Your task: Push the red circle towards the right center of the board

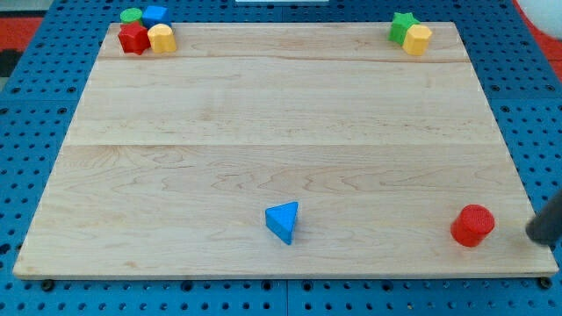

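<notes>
The red circle [472, 225] is a short red cylinder near the board's bottom right corner. My tip [535, 233] is the dark rod end at the view's right edge. It stands just right of the red circle, a small gap apart, at about the same height in the view. The rod runs off the right edge of the view.
A blue triangle [283, 221] lies at the bottom centre of the wooden board [281, 132]. At the top left corner sit a green block [131, 15], a blue block [155, 13], a red block [133, 39] and a yellow block [162, 39]. At the top right are a green star [402, 25] and a yellow block [417, 39].
</notes>
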